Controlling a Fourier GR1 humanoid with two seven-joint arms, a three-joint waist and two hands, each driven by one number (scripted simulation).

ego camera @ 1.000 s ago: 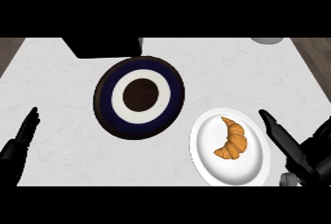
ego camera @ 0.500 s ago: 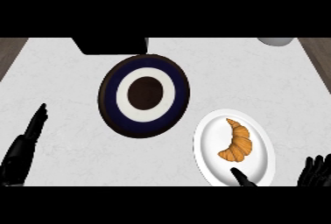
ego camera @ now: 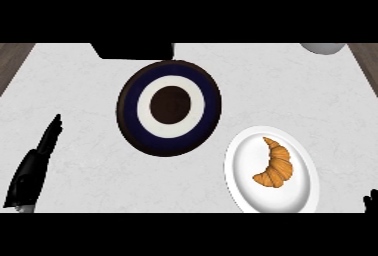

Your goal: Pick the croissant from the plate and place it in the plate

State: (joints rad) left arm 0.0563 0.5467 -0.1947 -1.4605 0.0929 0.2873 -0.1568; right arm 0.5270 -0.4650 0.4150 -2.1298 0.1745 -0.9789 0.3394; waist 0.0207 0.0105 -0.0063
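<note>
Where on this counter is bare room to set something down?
Bare counter lies between the open left hand and the dark blue ringed plate, and above the round white plate holding the golden croissant. Crowded where the plates nearly meet.

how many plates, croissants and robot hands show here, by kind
plates: 2, a dark blue ringed plate and a white plate
croissants: 1, the croissant lying on the white plate
hands: 2, left hand and right hand, the latter just a sliver at the lower right edge
total: 5
</note>
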